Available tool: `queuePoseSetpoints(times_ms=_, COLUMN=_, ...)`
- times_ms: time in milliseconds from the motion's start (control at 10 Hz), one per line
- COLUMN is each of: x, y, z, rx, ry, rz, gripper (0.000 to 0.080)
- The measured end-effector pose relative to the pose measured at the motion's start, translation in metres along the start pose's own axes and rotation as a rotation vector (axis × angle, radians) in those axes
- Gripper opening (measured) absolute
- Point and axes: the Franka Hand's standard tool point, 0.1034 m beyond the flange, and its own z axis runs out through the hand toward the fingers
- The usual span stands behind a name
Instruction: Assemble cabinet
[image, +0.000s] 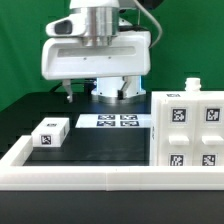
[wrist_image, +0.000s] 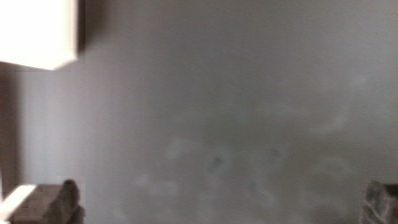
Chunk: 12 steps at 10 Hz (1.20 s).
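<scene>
No words, numbers or brand names can be read. The only signs are square black-and-white marker tags (image: 179, 114): several on the cabinet (image: 192, 136), a few on a small white block (image: 58, 124), and several on the marker board (image: 88, 121).

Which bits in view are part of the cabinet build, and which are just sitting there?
Job:
- large white boxy cabinet with black-and-white square tags
- small flat white tagged block, probably a loose part
- two-finger tool, open and holding nothing

Lying about:
- thin flat white marker board
- long low white rim
- black table
</scene>
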Motion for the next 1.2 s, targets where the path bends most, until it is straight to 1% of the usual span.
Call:
queuePoseSetpoints(times_ms=100, x=-0.01, y=0.014, z=0.008, rx=0.003, ry=-0.021, rz=-0.001, gripper=0.0796)
queuePoseSetpoints(times_ms=200, x=-0.02, y=0.032, z=0.015, rx=0.006, ry=-0.041, rz=-0.01, gripper=0.0796)
queuePoseSetpoints(times_ms=300, x=-0.027, y=0.052, z=0.019, rx=0.003, ry=-0.05, rz=0.008, gripper=0.0796)
queuePoseSetpoints(times_ms=400, x=-0.028, y=0.063, z=0.02, rx=-0.008, ry=-0.041, rz=0.025, gripper=0.0796)
queuePoseSetpoints(times_ms=600, x=-0.026, y=0.059, z=0.02, rx=-0.007, ry=-0.041, rz=0.016, gripper=0.0796)
queuePoseSetpoints(times_ms=1100, x=-0.027, y=0.059, z=0.021, rx=-0.008, ry=-0.042, rz=0.017, gripper=0.0796)
queuePoseSetpoints(times_ms=1200, x=-0.035, y=0.066, z=0.028, rx=-0.025, ry=-0.029, rz=0.03, gripper=0.0796)
